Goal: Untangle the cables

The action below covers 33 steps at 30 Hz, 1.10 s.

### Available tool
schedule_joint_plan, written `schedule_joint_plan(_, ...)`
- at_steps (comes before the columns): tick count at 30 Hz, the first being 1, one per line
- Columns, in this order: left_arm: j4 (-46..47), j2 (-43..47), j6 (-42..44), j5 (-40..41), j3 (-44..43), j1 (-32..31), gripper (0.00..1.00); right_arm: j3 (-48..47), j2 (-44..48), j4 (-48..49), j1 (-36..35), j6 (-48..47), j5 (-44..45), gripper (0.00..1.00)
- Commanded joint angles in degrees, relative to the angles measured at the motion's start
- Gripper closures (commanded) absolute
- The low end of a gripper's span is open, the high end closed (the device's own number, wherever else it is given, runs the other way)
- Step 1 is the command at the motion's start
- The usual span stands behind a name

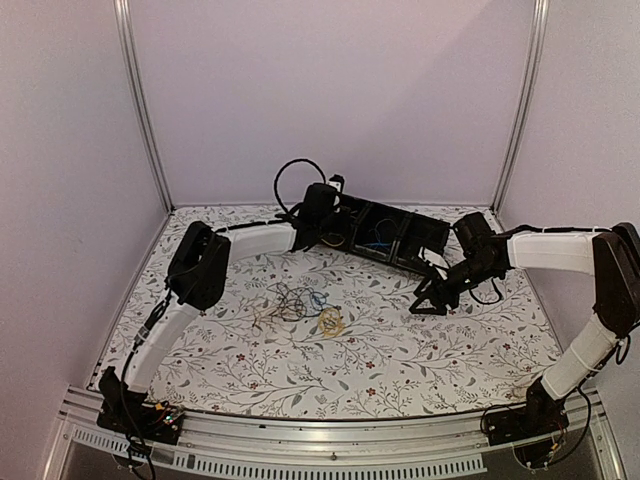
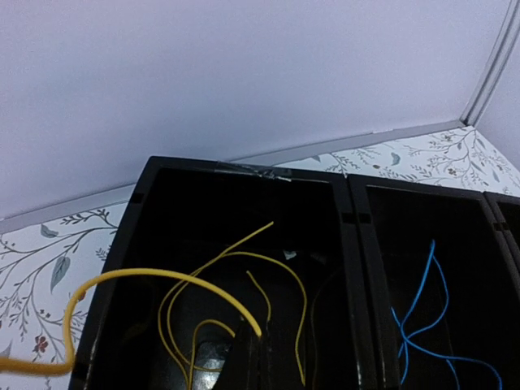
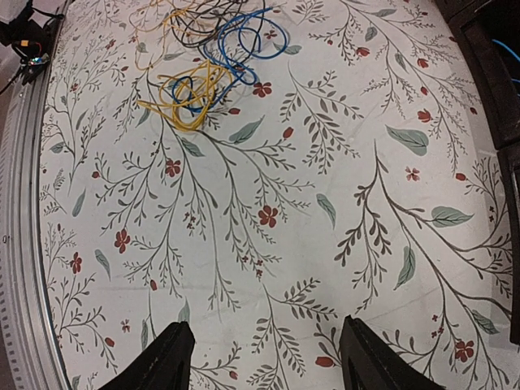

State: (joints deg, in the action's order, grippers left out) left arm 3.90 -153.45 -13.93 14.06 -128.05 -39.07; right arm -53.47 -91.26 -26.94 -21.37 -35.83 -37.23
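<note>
My left gripper hangs over the left compartment of the black tray at the back. In the left wrist view the gripper is shut on the end of a thick yellow cable that arcs off to the left over the tray rim. Thin yellow cables lie in that compartment and a blue cable in the one beside it. A tangle of yellow, blue and black cables lies mid-table, also in the right wrist view. My right gripper is open and empty above bare cloth.
A thick black arm cable loops up above my left gripper's wrist. The tray's edge runs along the right of the right wrist view. An aluminium rail borders the near table edge. White walls close in the back and both sides.
</note>
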Motion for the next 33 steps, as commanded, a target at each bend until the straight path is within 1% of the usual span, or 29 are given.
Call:
schedule_joint_plan(1,-11.39,3.13,-1.13,-0.15,-3.15,2.07,1.0,-0.2,-0.22,-0.1,0.25,-0.38,-1.0,0.34)
schedule_joint_plan(3,-12.83,3.9,-1.02,-2.44,-3.16,2.52,1.0,-0.38,-0.38,-0.26,0.26,-0.38,-1.0,0.34)
schedule_joint_plan(4,-13.04,4.85,-0.61,-3.34,-2.22,2.59,0.97,-0.4,-0.4,-0.3,0.25,-0.38,-1.04,0.34)
schedule_joint_plan(5,-12.73,6.0,-0.22,-4.06,-1.06,2.59,0.89,-0.46,-0.45,-0.32,0.23,-0.38,-1.08,0.34)
schedule_joint_plan(6,-12.07,7.67,0.3,-4.97,0.26,2.57,0.75,-0.42,-0.49,-0.31,0.23,-0.38,-1.09,0.34)
schedule_joint_plan(7,-11.61,9.26,0.75,-5.45,1.55,2.59,0.67,-0.48,-0.49,-0.31,0.2,-0.44,-1.16,0.34)
schedule_joint_plan(9,-11.62,12.73,1.43,-5.81,3.52,2.53,0.55,-0.49,-0.57,-0.44,0.28,-0.51,-1.25,0.34)
schedule_joint_plan(13,-14.14,19.57,3.66,-6.62,6.06,2.57,0.37,-0.58,-0.55,-0.57,0.19,-0.64,-1.39,0.34)
schedule_joint_plan(14,-15.44,20.92,3.93,-6.82,6.72,2.64,0.34,-0.58,-0.57,-0.53,0.19,-0.71,-1.43,0.34)
schedule_joint_plan(16,-18.6,23.24,3.99,-6.73,8.29,2.8,0.25,-0.58,-0.62,-0.59,0.28,-0.82,-1.65,0.34)
schedule_joint_plan(17,-19.52,24.3,4.04,-7.56,9.74,3.02,0.22,-0.58,-0.66,-0.65,0.21,-0.84,-1.74,0.34)
schedule_joint_plan(21,-23.36,25.09,3.15,-11.2,13.22,4.03,0.19,-0.96,-1.4,-0.96,0.27,-1.06,-2.25,0.34)
schedule_joint_plan(25,-28.09,21.13,2.14,-13.58,10.95,4.79,0.21,-1.53,-2.39,-1.55,0.27,-1.17,-2.82,0.34)
schedule_joint_plan(26,-29.14,19.88,2.19,-15.04,9.9,4.86,0.22,-1.61,-2.62,-1.62,0.25,-1.29,-2.91,0.34)
schedule_joint_plan(28,-29.71,18.33,2.77,-15.66,8.82,4.95,0.3,-1.56,-2.62,-1.71,0.2,-1.26,-3.01,0.34)
schedule_joint_plan(33,-25.44,17.46,5.23,-17.18,9.5,4.95,0.44,-1.71,-1.28,0.22,0.19,0.04,-2.84,0.35)
